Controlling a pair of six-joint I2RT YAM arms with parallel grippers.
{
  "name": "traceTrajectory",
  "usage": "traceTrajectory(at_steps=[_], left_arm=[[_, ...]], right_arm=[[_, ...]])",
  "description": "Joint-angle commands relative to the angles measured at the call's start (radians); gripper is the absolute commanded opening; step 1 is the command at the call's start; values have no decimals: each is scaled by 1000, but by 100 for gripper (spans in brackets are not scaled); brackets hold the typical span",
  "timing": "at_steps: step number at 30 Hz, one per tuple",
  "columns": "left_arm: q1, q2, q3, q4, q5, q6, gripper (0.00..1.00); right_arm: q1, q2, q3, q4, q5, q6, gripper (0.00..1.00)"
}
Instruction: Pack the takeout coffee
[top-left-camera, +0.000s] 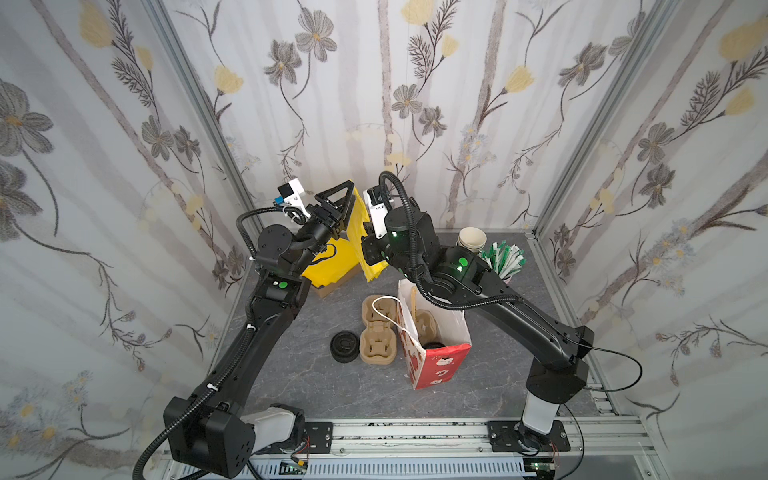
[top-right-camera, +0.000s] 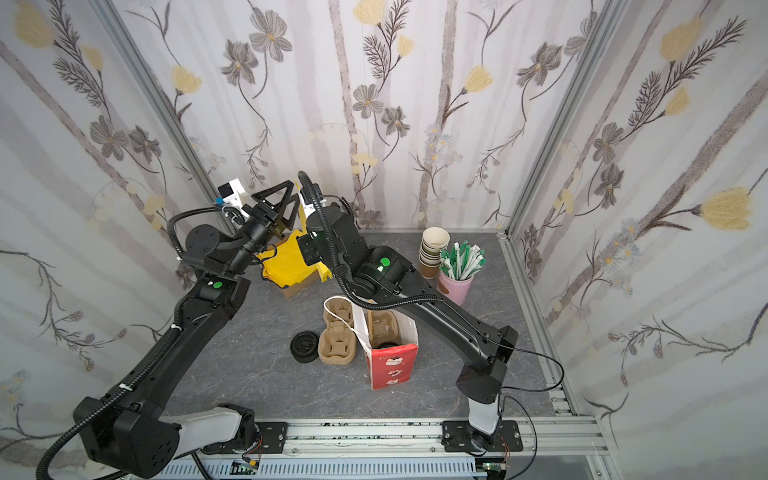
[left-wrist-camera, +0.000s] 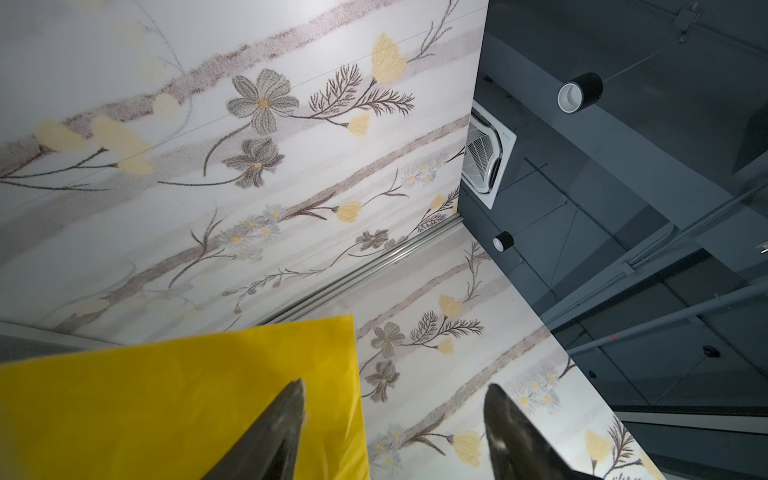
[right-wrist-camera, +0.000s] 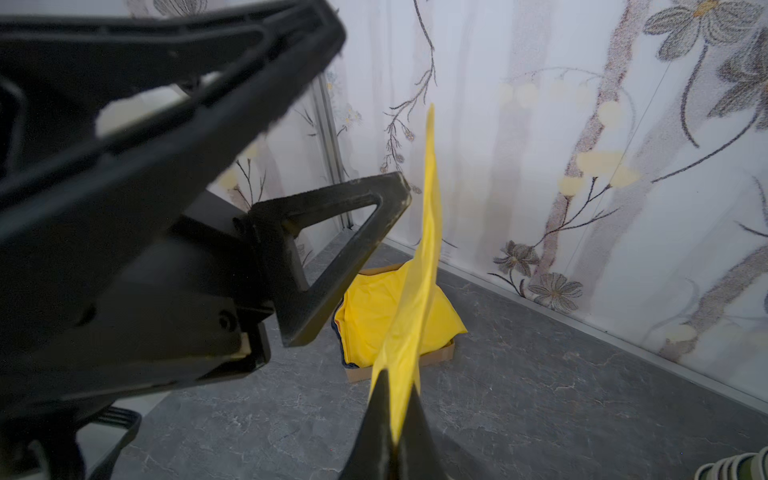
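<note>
Of the takeout coffee only a dark round lid (top-left-camera: 434, 345) (top-right-camera: 384, 345) shows, low inside the red and white paper bag (top-left-camera: 440, 365) (top-right-camera: 392, 365); its sides are hidden. At the back left, above the table, my right gripper (right-wrist-camera: 399, 380) is shut on the edge of a thin yellow plastic bag (right-wrist-camera: 428, 232) (top-left-camera: 359, 216) that stands up from it. My left gripper (left-wrist-camera: 395, 384) (top-left-camera: 351, 201) (top-right-camera: 296, 197) is open beside that sheet, which lies by one finger (left-wrist-camera: 286, 419) with nothing pinched.
More yellow bags fill a cardboard box (top-left-camera: 328, 270) (right-wrist-camera: 440, 353) below the grippers. Mid-table lie a pile of black lids (top-left-camera: 344, 345) and brown cup carriers (top-left-camera: 376, 328). A stack of lidless cups (top-right-camera: 434, 249) and a pink cup of stirrers (top-right-camera: 457, 274) stand back right.
</note>
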Motion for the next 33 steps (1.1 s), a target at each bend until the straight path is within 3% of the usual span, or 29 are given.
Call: traceTrajectory(at_steps=[1,5,10,12,16,18,22,28,33], left_arm=[[2,-31,49,-141,-53,187,76],[3,-79,109,-323,-115,391,78],[3,-145,74,-332,-67,566,76],[2,-154,39,-332,37,652,76],[-10,-163,17,-331,375,805,76],[-30,-185,-15,-330,475,861,78],[-57,-214,-79,-330,568,905,83],[-133,-169,-107,-330,621,884,91],[-169,-138,-127,-329,683,859,89]], right_arm=[[-23,-45,-37,36,-79,109,4],[-88,-127,-106,55,-218,208,0],[-166,-257,-272,173,-464,309,0],[-178,-317,-344,228,-536,288,0],[-203,-448,-494,302,-622,196,0],[-232,-491,-537,298,-679,154,0],[-273,-527,-545,258,-790,112,0],[-275,-499,-498,177,-930,83,0],[-275,-467,-462,150,-970,87,0]])
